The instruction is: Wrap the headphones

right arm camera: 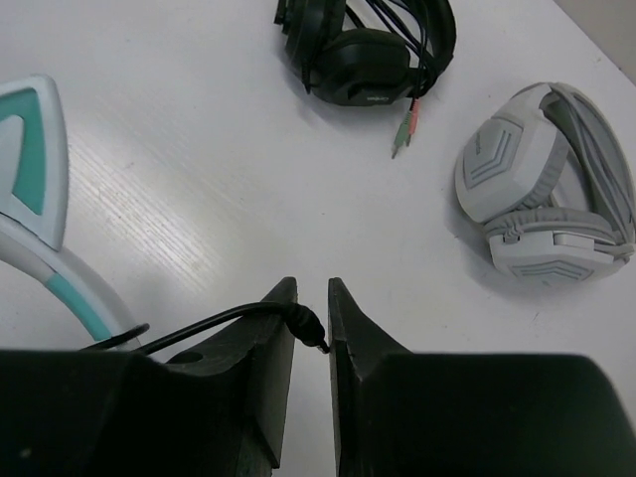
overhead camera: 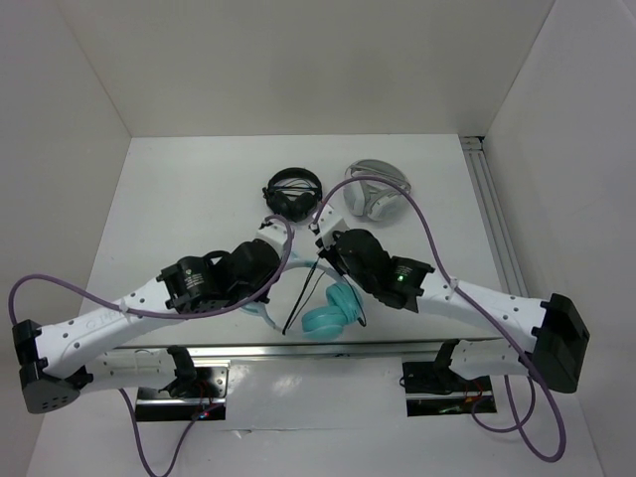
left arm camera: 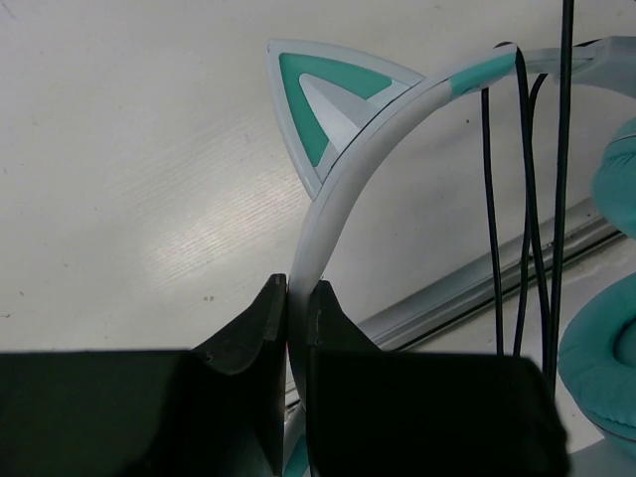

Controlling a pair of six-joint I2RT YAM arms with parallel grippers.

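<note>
The teal headphones (overhead camera: 333, 308) are held up above the near middle of the table, ear cups toward the front edge. My left gripper (overhead camera: 281, 260) is shut on their pale headband (left arm camera: 333, 214), just below a cat ear (left arm camera: 328, 99). Loops of the thin black cable (left arm camera: 527, 199) hang over the headband beside a teal ear cup (left arm camera: 606, 368). My right gripper (overhead camera: 323, 248) stands close to the left one, and its jaws (right arm camera: 311, 288) are nearly closed on the cable's plug end (right arm camera: 306, 326). The same cat ear (right arm camera: 25, 149) shows at the left of the right wrist view.
Black headphones (overhead camera: 293, 191) and white-grey headphones (overhead camera: 376, 191) lie side by side behind the grippers, also seen from the right wrist (right arm camera: 363, 45) (right arm camera: 547, 199). White walls enclose the table. A metal rail (overhead camera: 494, 229) runs along the right side.
</note>
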